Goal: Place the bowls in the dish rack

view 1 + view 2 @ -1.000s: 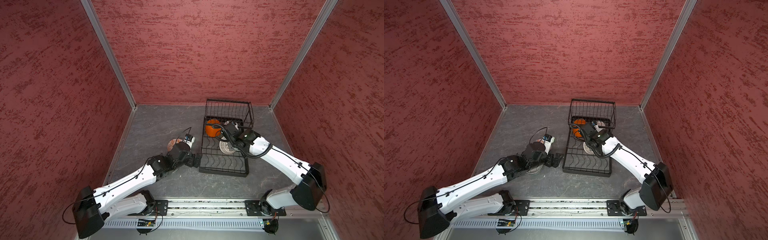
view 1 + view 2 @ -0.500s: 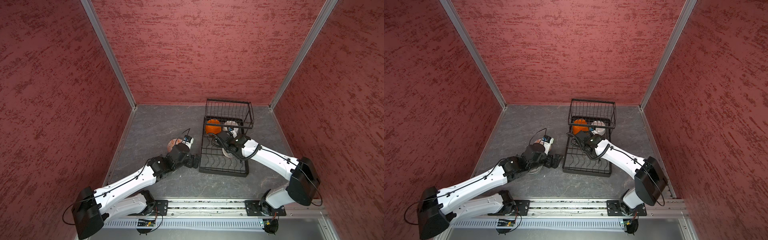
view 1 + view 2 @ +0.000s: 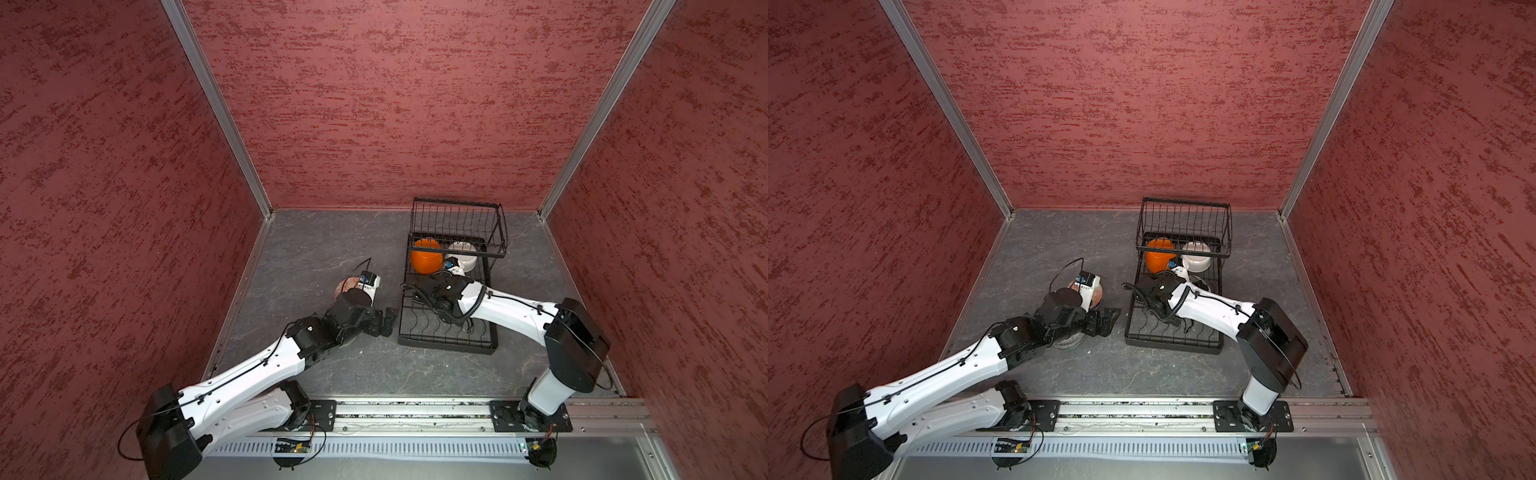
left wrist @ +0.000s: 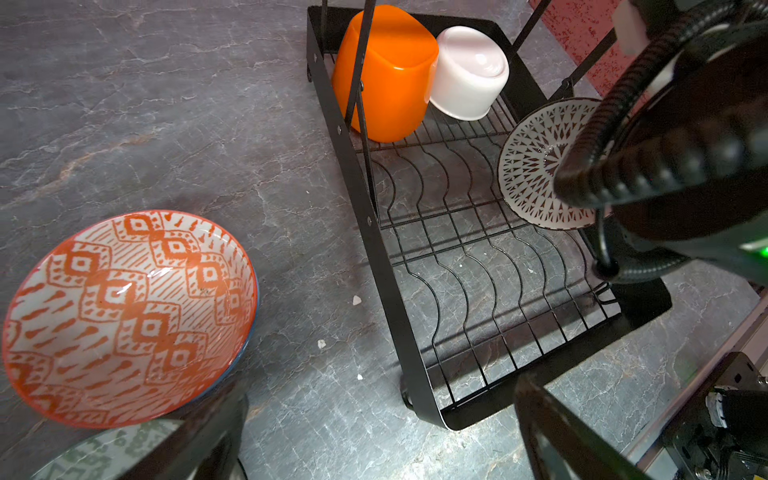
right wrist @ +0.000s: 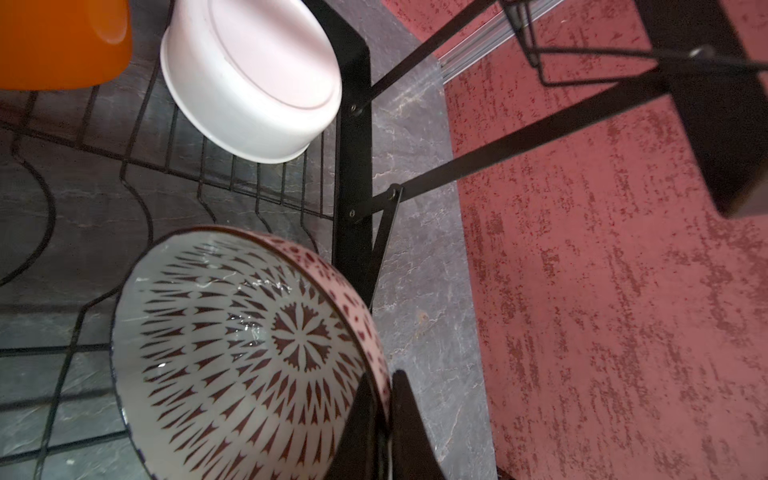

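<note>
Bowls: orange bowl (image 3: 426, 258) and white bowl (image 3: 462, 254) lie bottom-up at the 12 o'clock end of the dish rack (image 3: 446, 347). Right gripper (image 5: 382, 376) is clamped tight on the rim of the black-patterned bowl (image 5: 249, 353), which is tilted on its side over the rack's flat base. A second ago this wrist reached farther toward 12 o'clock; it now sits nearer 6. Left gripper (image 3: 385, 321) is unchanged, spread wide and empty at the rack's 9 o'clock. Red-orange patterned bowl (image 4: 124, 316) rests on the table (image 3: 316, 249) beside it.
</note>
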Robot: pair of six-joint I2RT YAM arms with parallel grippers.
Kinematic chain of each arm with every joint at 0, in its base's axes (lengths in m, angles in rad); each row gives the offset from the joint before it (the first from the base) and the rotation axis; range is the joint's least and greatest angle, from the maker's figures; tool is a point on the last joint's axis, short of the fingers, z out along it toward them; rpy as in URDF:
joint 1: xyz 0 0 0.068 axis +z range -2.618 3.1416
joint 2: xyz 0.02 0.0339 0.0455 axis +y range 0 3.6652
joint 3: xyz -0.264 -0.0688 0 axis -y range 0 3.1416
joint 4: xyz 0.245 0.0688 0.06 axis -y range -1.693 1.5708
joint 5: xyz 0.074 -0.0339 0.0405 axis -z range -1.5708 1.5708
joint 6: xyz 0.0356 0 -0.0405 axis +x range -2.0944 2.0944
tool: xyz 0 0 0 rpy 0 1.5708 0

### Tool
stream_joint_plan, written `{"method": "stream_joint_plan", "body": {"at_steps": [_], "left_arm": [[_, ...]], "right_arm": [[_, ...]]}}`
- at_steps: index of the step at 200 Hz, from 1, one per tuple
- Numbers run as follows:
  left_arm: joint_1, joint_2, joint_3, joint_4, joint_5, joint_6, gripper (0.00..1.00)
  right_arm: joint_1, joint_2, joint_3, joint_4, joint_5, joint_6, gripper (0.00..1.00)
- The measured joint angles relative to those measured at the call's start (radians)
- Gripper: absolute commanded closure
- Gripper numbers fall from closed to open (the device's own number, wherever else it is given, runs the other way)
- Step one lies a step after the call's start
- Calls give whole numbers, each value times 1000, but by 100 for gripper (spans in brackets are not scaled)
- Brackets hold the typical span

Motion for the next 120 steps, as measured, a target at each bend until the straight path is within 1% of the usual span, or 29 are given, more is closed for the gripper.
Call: {"method": "stream_joint_plan", "body": {"at_steps": [62, 120], "left_arm": [[10, -6, -2, 0, 0, 0, 0], [19, -22, -2, -3, 0, 0, 0]], "right_arm": [[1, 34, 5, 18, 113, 5, 100], [1, 79, -14, 56, 194, 17, 100]]}}
